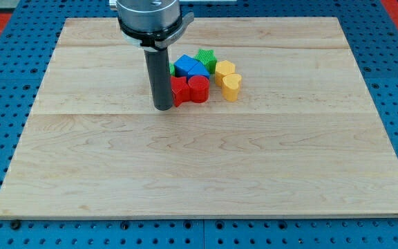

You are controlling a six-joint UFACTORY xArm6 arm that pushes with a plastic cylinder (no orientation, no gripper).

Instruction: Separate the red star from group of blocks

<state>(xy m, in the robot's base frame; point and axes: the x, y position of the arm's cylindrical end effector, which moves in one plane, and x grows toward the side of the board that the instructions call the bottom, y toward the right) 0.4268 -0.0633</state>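
**Op:** Status? Claw state?

**Arm:** There's no claw on this arm, so you get no wide or narrow reading. It ends in a bare rod, and my tip (162, 108) is down on the table (116, 180).

**Op:** Where's the red star?

**Arm:** Touching my tip, or as near as I can tell, on its view-right side. That's the red block (179, 91), which I take to be the star, though its outline is half hidden by the rod. A second red block (199, 88) sits tight against it further right and looks more rounded. Behind those two, up-view from my tip, are two blue blocks (191, 68) and a sliver of green (172, 71). Further right come a green star-like block (205, 57) and two yellow blocks (228, 77), the nearer one heart-shaped.

**Op:** How will it handle?

**Arm:** My judgement is small, light and rigid, and it should slide easily on smooth wood. You can't grip it, only push it. The points will likely snag its neighbours, and an off-centre push should spin it.

**Op:** Contact point?

**Arm:** Not from here, because pushing right only packs it into the group. Bring my tip round to its up-view edge beside the blue, hit it square in the middle and drive it down-view into open table. Watch that the other red doesn't drag along.
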